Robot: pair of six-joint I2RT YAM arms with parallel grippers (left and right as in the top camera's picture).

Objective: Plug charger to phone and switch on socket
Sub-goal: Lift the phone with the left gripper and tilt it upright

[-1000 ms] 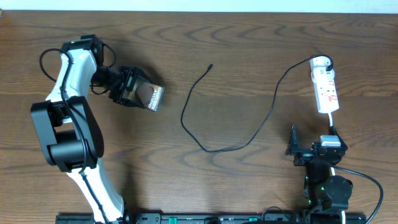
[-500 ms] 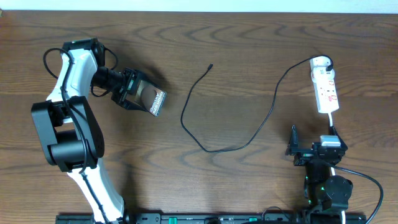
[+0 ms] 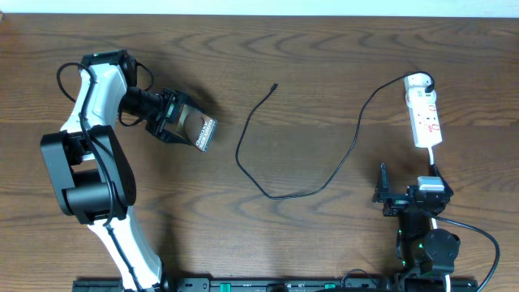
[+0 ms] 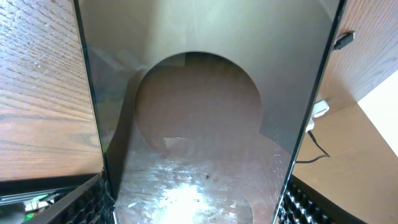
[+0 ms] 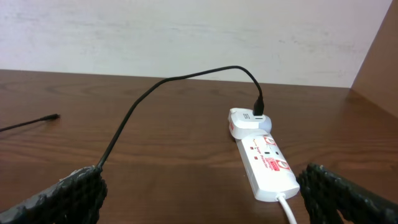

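From overhead, the left gripper pinches the phone across its width. The labelled end sticks out past the fingertips toward the middle of the table, probably so that the free end can meet the connector. The charger lies loose on the wood. Its small tip is near the table's centre, well apart from the phone, and its line loops down and back up to the socket at the far right. The right gripper sits near the table's front edge just short of the socket, aimed along the strip. That looks like a waiting spot for the switch.

In the left wrist view, the phone fills the space between the fingers, touching both, and its glossy face runs away from the camera. The port cannot be made out.

In the right wrist view, the right arm's fingers are spread wide at the lower corners with nothing between them. The socket lies ahead, right of centre and clear of the jaws. The charger feeds a white adapter at the socket's far end.
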